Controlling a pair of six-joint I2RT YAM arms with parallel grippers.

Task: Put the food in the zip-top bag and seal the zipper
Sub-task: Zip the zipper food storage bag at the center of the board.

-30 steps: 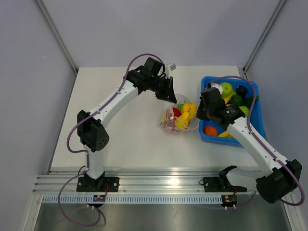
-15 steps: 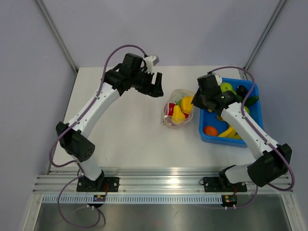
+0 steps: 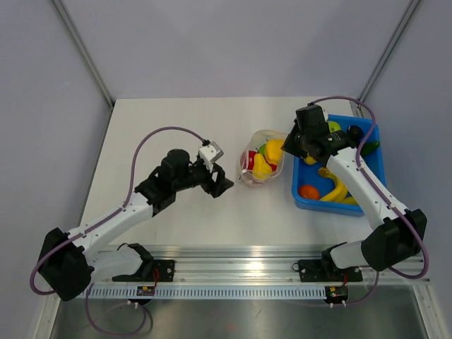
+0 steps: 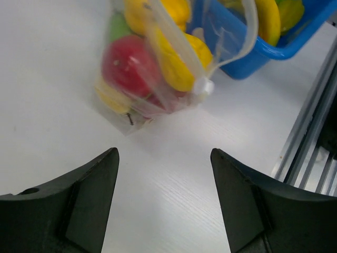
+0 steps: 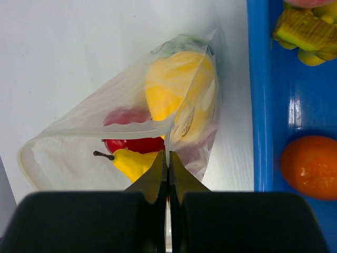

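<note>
Soft, even light falls from overhead, and the counter (image 3: 176, 127) carries only faint shadows beneath the arms. Up close, the left pincer (image 4: 163, 154) looks dark and blurred. The bag (image 4: 152, 74) is slightly soft, with small glints on its plastic. The right wrist view washes the counter nearly white.

White rectangular counter (image 3: 176, 127); plain grey walls (image 3: 233, 42) behind it; ribbed aluminium rail (image 3: 240, 265) along its near edge.
</note>
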